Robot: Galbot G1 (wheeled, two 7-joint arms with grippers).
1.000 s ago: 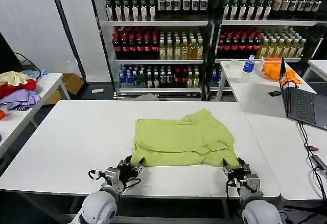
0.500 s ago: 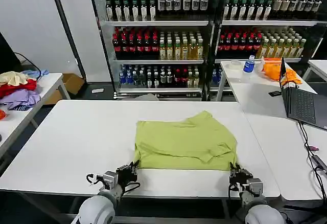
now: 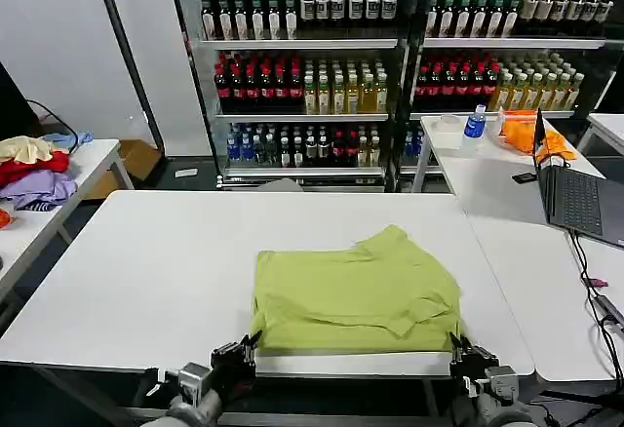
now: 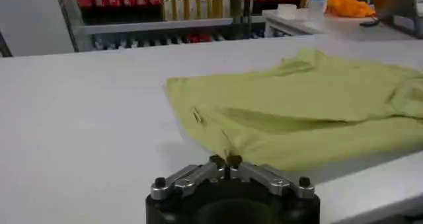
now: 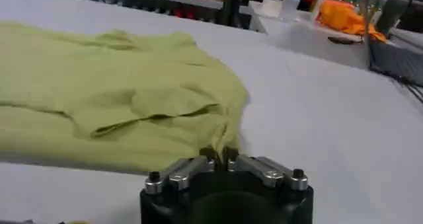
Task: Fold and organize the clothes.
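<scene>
T-shirt (image 3: 353, 293), folded once, lies at the white table's (image 3: 146, 271) near edge, both corners pinched by the left gripper (image 4: 226, 160) and right gripper (image 5: 221, 154); likely next: release and refold crosswise

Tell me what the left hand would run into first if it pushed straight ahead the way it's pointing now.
The left hand is already shut on the near edge of the T-shirt, so it would first push into that folded cloth, bunching it along the table. Beyond that, probably only tabletop, though depth is unclear.
</scene>
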